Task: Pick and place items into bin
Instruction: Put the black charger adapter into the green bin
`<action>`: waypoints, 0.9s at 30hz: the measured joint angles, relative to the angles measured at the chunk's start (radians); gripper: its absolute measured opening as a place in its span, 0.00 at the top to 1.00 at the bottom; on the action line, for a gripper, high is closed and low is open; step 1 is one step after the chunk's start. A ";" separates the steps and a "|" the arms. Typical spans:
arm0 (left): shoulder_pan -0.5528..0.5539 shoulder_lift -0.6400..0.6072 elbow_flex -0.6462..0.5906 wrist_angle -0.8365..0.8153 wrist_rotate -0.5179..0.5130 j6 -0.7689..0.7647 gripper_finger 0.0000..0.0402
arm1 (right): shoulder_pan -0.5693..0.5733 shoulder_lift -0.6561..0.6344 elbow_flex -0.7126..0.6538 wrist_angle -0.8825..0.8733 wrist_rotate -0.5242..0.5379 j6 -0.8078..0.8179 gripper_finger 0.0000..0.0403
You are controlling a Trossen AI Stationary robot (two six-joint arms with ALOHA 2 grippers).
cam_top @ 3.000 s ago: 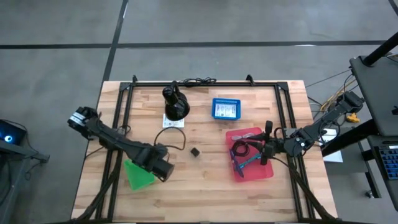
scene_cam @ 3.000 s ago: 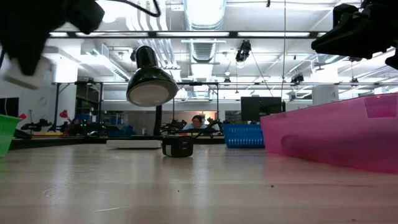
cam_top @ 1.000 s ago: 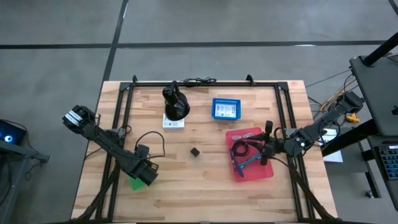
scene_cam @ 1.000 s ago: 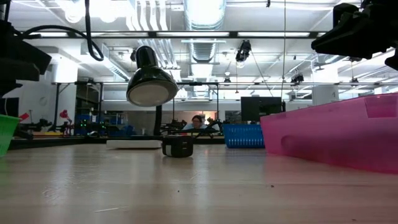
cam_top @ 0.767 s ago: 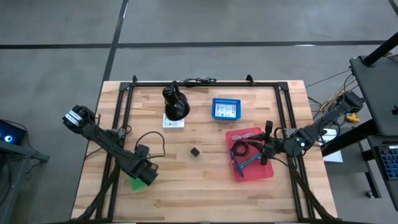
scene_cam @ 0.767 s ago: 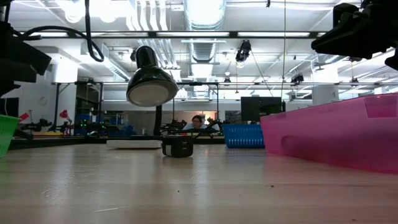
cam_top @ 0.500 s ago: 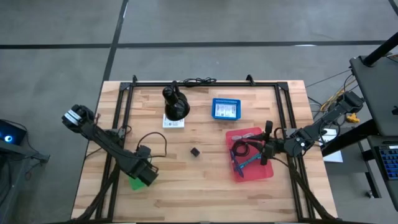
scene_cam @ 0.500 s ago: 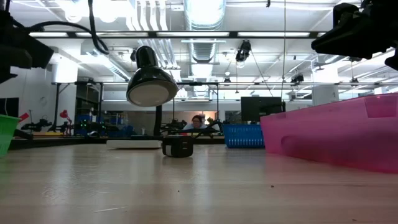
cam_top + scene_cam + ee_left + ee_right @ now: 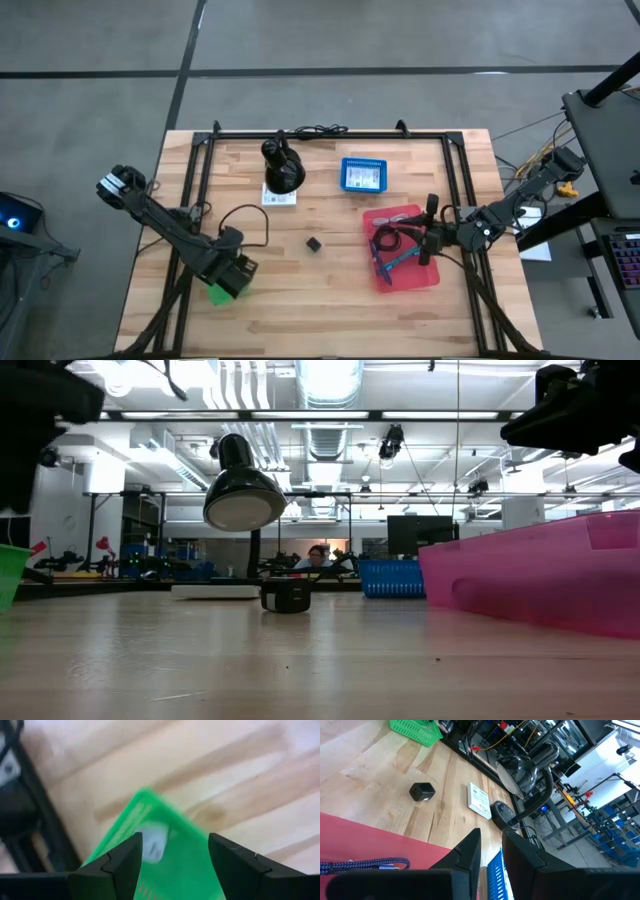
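Note:
A green bin [image 9: 215, 293] stands near the table's left front, and a small white item [image 9: 152, 844] lies inside it. My left gripper [image 9: 235, 272] hangs open above this bin, pointing down, with nothing between its fingers [image 9: 175, 840]. A tiny dark block [image 9: 314, 243] lies on the bare wood mid-table. A white card [image 9: 279, 196] lies flat by the lamp's base. The pink bin [image 9: 432, 280] at the right holds a black cable and purple and teal slim tools. My right gripper [image 9: 427, 240] waits over that bin, a narrow empty gap between its fingers [image 9: 491, 842].
A black desk lamp [image 9: 283, 170] stands at the far middle, and a blue basket [image 9: 363, 175] sits to its right. Black frame rails run along the table's left, right and far sides. Bare wood lies between the two bins.
My left gripper has moved to the left over the green bin and has rolled slightly. The white item stays in the bin.

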 joint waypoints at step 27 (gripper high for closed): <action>0.121 0.110 0.009 1.129 -0.736 1.672 0.48 | 0.000 0.000 0.000 0.004 0.000 0.000 0.83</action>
